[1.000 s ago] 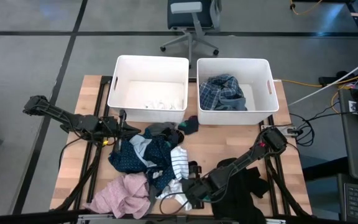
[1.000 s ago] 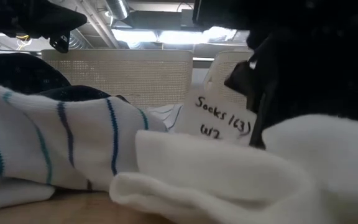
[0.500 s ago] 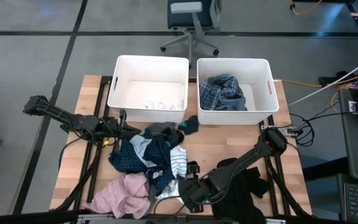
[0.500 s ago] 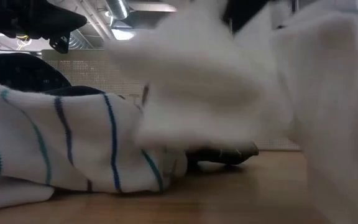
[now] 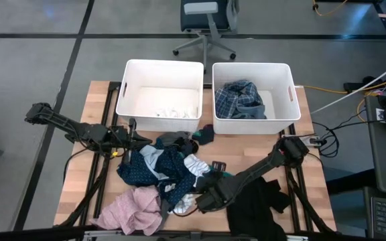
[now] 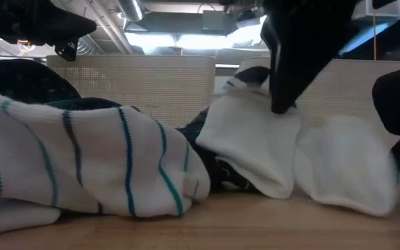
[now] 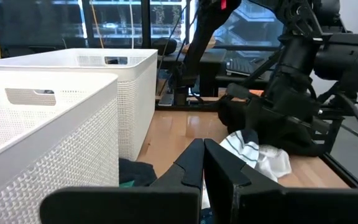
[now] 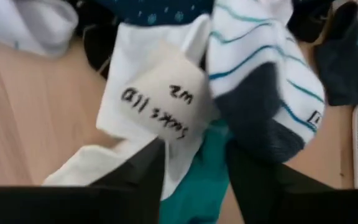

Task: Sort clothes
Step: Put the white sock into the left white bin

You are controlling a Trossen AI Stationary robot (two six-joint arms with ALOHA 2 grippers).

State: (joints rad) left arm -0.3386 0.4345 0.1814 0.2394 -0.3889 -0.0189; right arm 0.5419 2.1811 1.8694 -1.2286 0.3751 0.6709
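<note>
The right gripper hung low over the front half of the table, its fingers opening over a white sock whose paper tag showed in the right wrist view. In the low view the sock lay loose on the wood below the fingers. The 2 white tubs stood along the table's far edge, well apart from the gripper, the left one nearly bare, the right one holding a plaid garment. The pile of clothes lay just beside the gripper, toward the left edge. The left gripper waited near the left tub's front wall, fingers together.
</note>
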